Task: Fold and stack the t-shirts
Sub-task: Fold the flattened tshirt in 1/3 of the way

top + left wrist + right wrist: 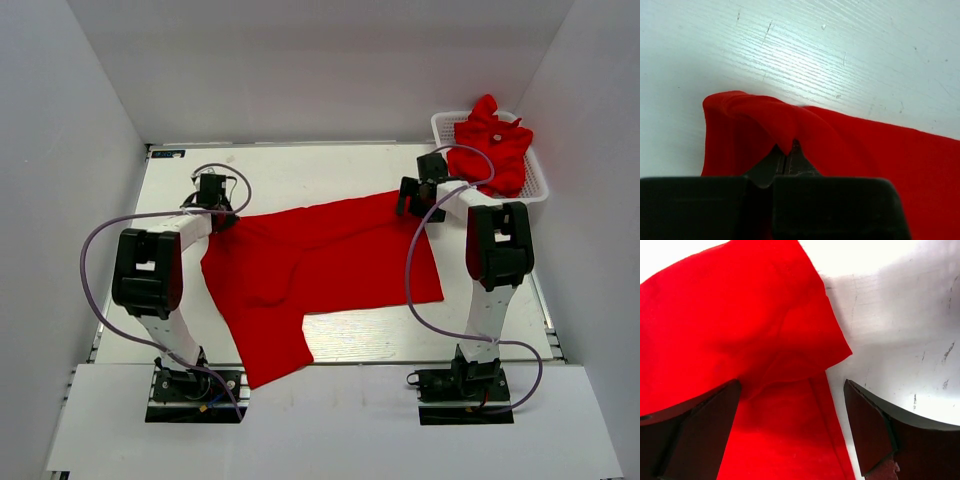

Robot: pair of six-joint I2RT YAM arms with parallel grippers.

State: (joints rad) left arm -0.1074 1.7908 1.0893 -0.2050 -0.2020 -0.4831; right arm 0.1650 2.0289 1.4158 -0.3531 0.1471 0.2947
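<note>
Shirt on the table, folks: one red t-shirt (320, 265) lies spread across the middle of the white table (300, 170), between the two arms, with one flap running toward the near edge beside the left arm's base. Up at its far-left corner sits the left gripper (220, 218), and the left wrist camera tells the story: the jaws are squeezed together, and a ridge of red cloth bunches up and over the fingertips (788, 160), so that gripper has the t-shirt pinched at its edge. Bare white tabletop shows just beyond the puckered fold.

Over on the other side, the right gripper (412, 205) hangs at the shirt's far-right corner. From the right wrist view its fingers (715, 430) stand wide apart and hold nothing. The shirt's corner lies below the gap, under the left finger, with a fold in the cloth there, and bare table is under the right finger.

At the far right corner of the table, a white mesh basket (440, 122) holds a crumpled heap of more red t-shirts (492, 150), piled above its rim.
</note>
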